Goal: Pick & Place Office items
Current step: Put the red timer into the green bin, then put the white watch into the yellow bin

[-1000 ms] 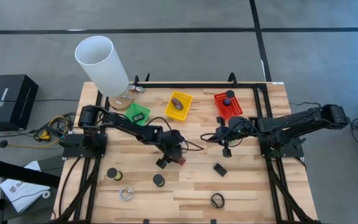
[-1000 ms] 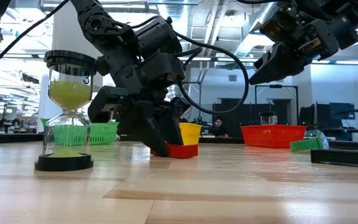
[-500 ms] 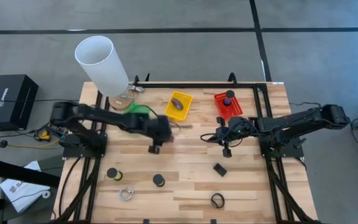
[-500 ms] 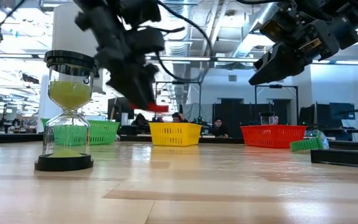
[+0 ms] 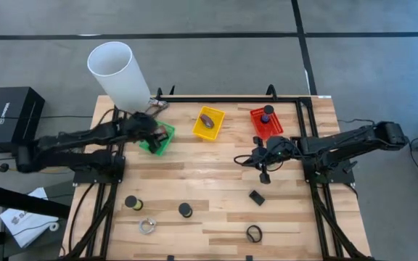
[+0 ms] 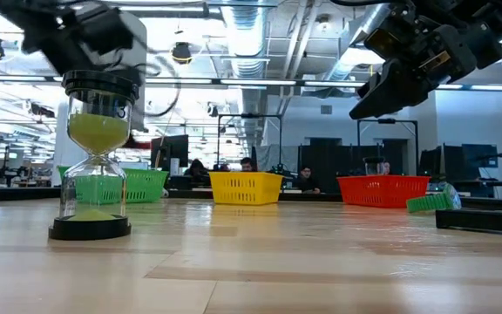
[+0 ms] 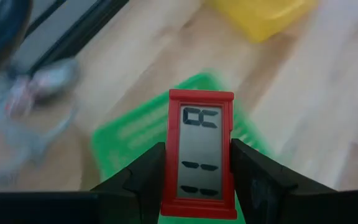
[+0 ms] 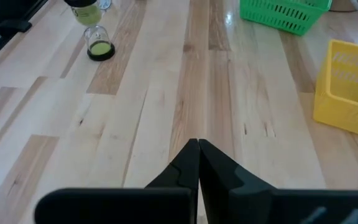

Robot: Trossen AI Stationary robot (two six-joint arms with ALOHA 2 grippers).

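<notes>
the white cylinder (image 5: 119,75) leans over the table's (image 5: 216,163) far left corner, and the left gripper (image 5: 153,131) hangs just beside it, above the green basket (image 5: 158,141). its fingers (image 7: 143,180) pinch the red rectangle (image 7: 199,154), a small display unit, with the green basket directly beneath in the left wrist view. the near left of the table carries a black spool (image 5: 131,203), a clear ring (image 5: 147,226) and a second black spool (image 5: 185,209), each well apart from the others. the middle of the table is bare wood, with open room from the baskets down to the near edge.

the yellow basket (image 5: 209,122) holds a dark oval item. the red basket (image 5: 266,122) holds a small dark upright piece. the right gripper (image 5: 264,162) hovers below the red basket with its fingers (image 8: 213,168) pressed together and nothing between them. a dark clip (image 5: 257,196) and a black ring (image 5: 253,233) lie nearer the front edge.

a second ago the left arm was low at mid-table over the red rectangle; it has since lifted it and swung across to the green basket. the right arm has not moved.
</notes>
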